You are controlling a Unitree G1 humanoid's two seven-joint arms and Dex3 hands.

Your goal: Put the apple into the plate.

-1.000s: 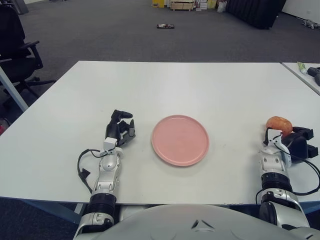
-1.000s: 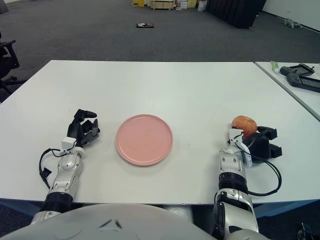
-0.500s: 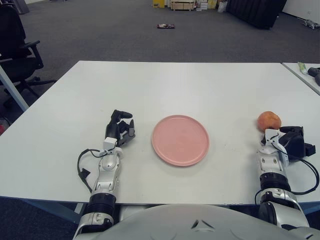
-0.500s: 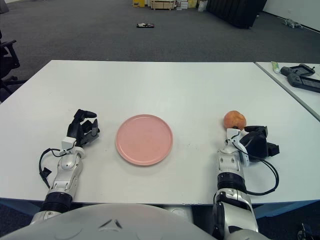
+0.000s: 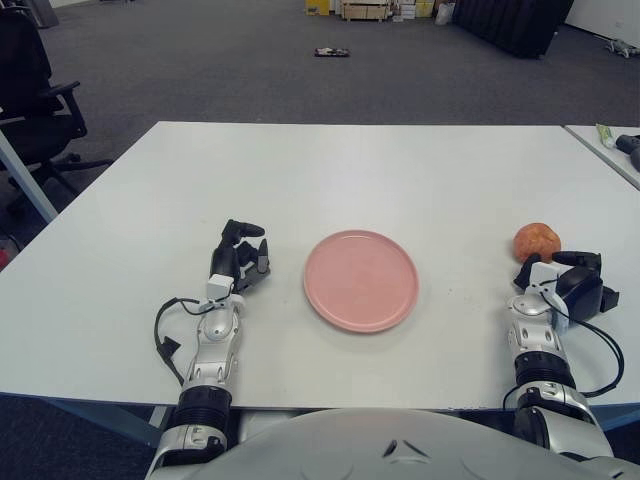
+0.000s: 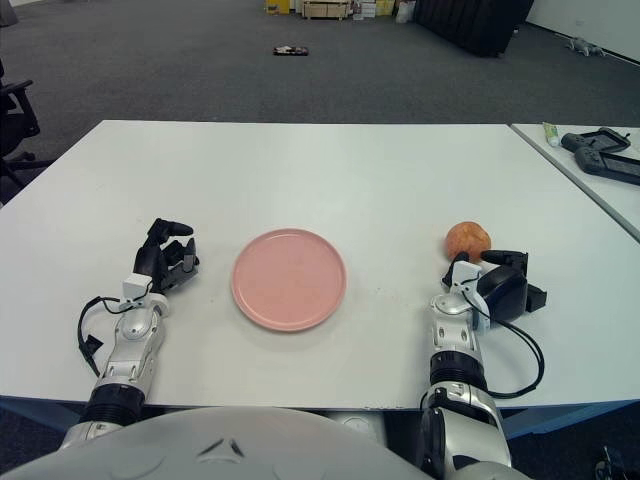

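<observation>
An orange-red apple (image 5: 537, 241) sits on the white table (image 5: 350, 170) at the right, well to the right of the empty pink plate (image 5: 360, 280). My right hand (image 5: 558, 280) lies on the table just in front of the apple, its fingers loosely open on the near side of the fruit and holding nothing. I cannot tell whether a fingertip touches the apple. My left hand (image 5: 240, 258) rests idle on the table left of the plate, fingers relaxed and empty.
A second table (image 6: 590, 150) at the far right carries a dark controller (image 6: 600, 155) and a small tube. An office chair (image 5: 30, 90) stands at the far left. Boxes and a small object lie on the carpet beyond the table.
The apple has shifted left and slightly away from me, off my right hand's side. My right hand has swung left and now lies in front of it. The left hand has not moved.
</observation>
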